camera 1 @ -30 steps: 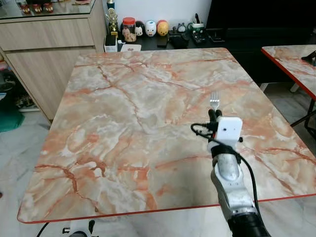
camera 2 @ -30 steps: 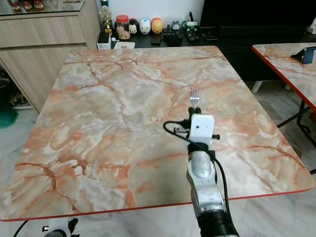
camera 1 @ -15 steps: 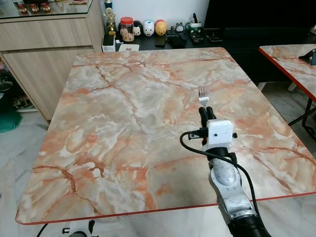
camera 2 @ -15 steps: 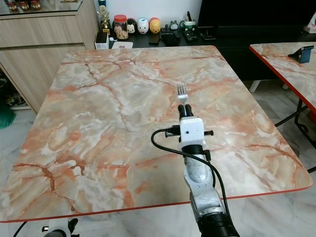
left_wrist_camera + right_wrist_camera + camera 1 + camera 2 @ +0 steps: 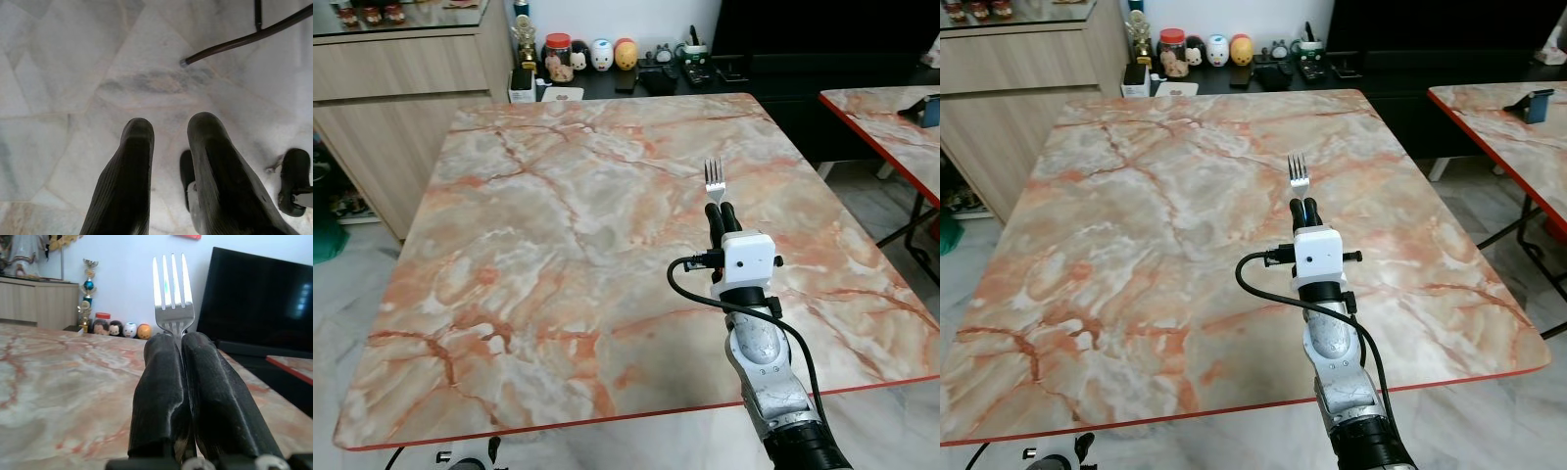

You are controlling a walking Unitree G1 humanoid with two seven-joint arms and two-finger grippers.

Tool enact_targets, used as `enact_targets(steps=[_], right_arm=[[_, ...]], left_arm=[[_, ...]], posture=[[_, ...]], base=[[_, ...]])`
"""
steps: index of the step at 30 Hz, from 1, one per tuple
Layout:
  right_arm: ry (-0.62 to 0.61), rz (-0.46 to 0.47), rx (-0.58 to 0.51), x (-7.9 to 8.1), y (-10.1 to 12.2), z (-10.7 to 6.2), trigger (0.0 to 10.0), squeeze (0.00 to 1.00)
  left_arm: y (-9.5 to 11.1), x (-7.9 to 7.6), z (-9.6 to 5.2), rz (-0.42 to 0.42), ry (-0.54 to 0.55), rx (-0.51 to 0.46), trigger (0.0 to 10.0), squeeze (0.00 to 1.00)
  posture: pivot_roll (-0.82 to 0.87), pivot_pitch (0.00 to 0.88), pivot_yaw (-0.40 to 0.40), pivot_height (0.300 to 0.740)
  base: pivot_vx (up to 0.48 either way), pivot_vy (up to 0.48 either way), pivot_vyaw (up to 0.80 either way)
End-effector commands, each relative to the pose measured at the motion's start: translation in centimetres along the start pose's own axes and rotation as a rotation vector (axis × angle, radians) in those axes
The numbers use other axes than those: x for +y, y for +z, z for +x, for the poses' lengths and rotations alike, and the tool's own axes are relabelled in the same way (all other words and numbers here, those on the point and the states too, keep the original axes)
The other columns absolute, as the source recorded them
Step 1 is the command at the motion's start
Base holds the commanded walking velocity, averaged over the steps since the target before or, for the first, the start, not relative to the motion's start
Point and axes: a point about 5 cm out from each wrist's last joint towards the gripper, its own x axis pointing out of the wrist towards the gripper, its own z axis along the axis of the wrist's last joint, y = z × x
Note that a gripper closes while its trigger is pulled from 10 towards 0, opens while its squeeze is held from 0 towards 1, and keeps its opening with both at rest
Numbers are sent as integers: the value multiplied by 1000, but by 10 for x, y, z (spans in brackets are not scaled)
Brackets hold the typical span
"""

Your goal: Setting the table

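The right gripper (image 5: 720,210) sits just right of centre in the head view, over the marbled table (image 5: 558,215), its two black fingers (image 5: 161,396) pressed tight on a silver fork (image 5: 714,176) whose tines poke out beyond the tips toward the far edge. Along the top of the frame a dark sideboard carries a red-lidded jar (image 5: 558,57) and round figurines (image 5: 613,54). A second marbled table (image 5: 891,117) shows at the right edge. The left gripper (image 5: 168,142) hangs over pale floor tiles, its fingers slightly parted, holding nothing
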Motion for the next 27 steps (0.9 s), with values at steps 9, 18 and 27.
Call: enact_targets(steps=[9, 18, 27], right_arm=[[5, 14, -51, 5, 10, 5, 10000, 0], [0, 15, -57, 6, 10, 5, 10000, 0], [-13, 15, -62, 5, 10, 5, 10000, 0]], left_arm=[[-7, 1, -1, 26, -3, 30, 10000, 0], [-8, 3, -2, 38, 1, 37, 10000, 0], [-9, 5, -2, 55, 10, 41, 10000, 0]], posture=[[-14, 0, -8, 740], [-22, 0, 2, 740], [-31, 0, 2, 740]], base=[[0, -301, 0], [0, -331, 0], [0, -334, 0]])
